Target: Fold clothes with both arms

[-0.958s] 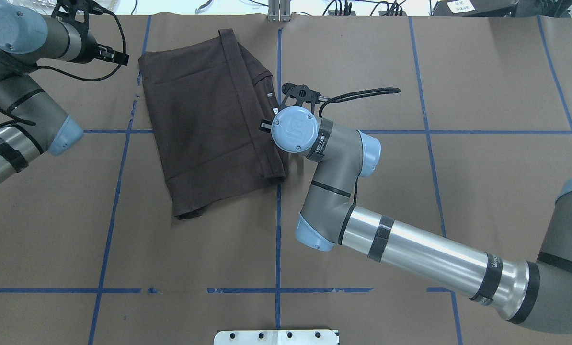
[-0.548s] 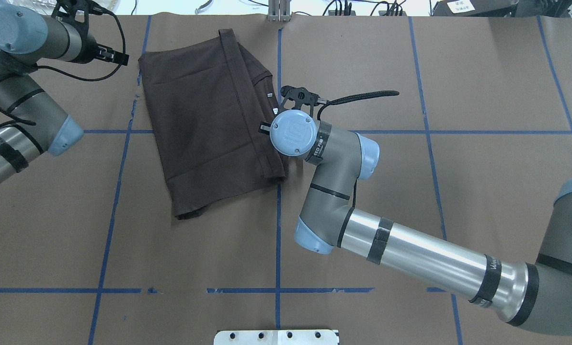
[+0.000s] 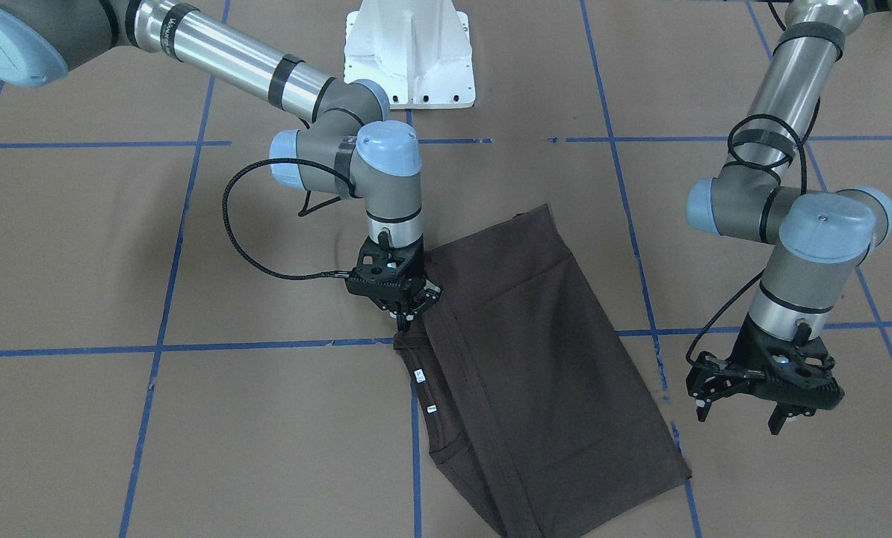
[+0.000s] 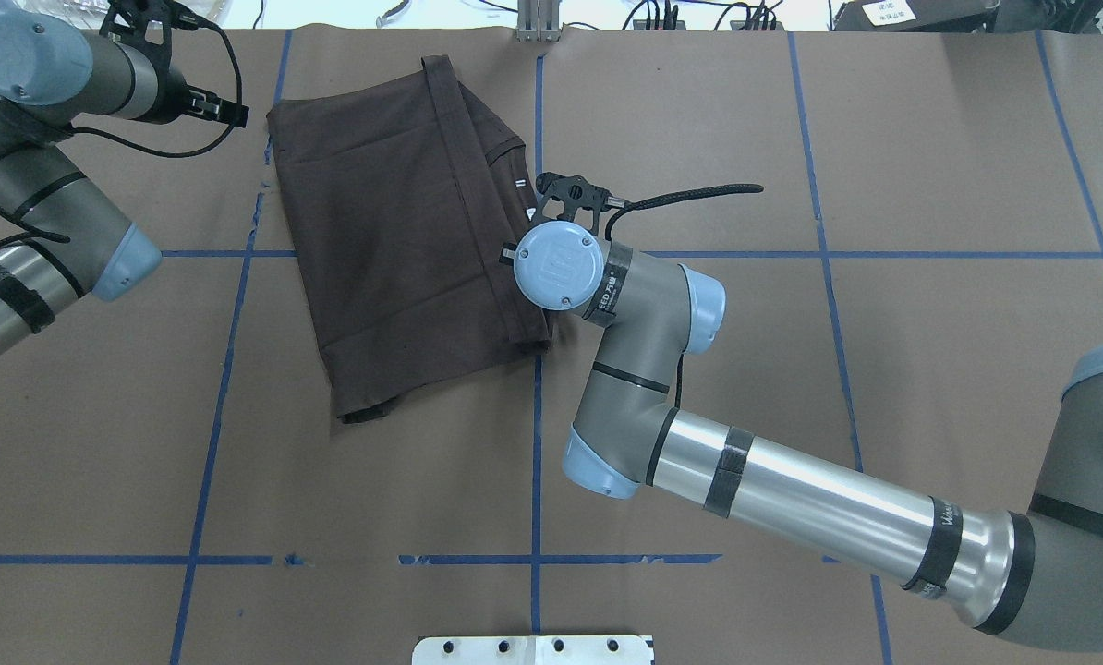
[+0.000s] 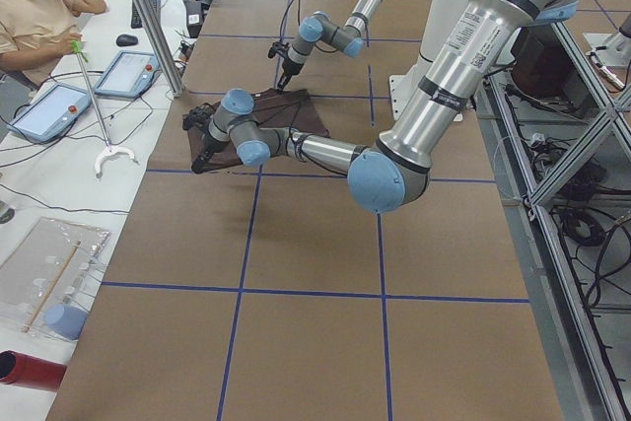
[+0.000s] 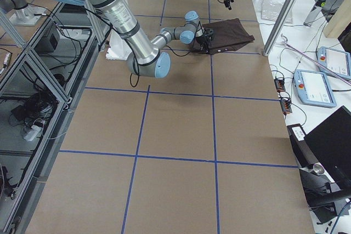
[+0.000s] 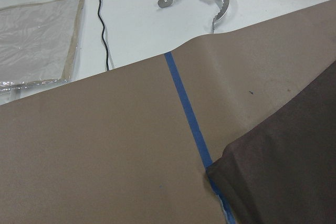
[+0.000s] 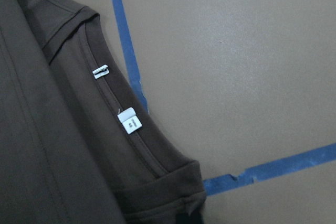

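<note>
Right gripper (image 3: 405,317) first: its two black fingers are drawn in tight to a point, set down right at the collar-side edge of the T-shirt (image 3: 536,359). They are closing on the cloth there. In the right wrist view the ribbed collar (image 8: 113,103) is seen curving past, with two white neck tags (image 8: 128,119) stitched along it and a blue tape line (image 8: 126,51) running just beside.

The dark brown shirt is laid flat and folded over on itself, in the far half of the table (image 4: 792,369), left of centre, slightly skewed against the tape grid. One hemmed band is seen running lengthwise across the top layer.

Out to the left, the left gripper (image 3: 741,415) is held with its fingers spread wide and nothing between them, near the shirt's far left corner but apart from it. That corner is caught in the lower right of the left wrist view.

At the robot's side the white pedestal base (image 3: 409,45) is seen. Past the far edge, a seated person (image 5: 39,7) is shown beside two tablets.
</note>
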Robot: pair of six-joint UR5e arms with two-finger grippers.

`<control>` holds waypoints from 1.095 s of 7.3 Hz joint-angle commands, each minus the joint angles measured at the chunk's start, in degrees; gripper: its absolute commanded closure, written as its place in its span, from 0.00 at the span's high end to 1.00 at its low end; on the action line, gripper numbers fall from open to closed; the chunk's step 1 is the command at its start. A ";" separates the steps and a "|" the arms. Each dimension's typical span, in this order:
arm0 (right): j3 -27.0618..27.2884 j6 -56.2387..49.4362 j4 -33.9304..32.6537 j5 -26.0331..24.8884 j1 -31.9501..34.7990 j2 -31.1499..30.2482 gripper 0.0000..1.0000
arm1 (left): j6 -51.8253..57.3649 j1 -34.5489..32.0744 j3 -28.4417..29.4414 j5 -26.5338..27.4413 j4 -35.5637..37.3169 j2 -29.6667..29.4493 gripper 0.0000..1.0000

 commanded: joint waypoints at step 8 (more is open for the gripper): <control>34.98 -0.08 -0.96 -7.81 -11.14 -30.02 0.00 | -7.28 4.24 -2.97 -0.14 -0.49 -0.09 1.00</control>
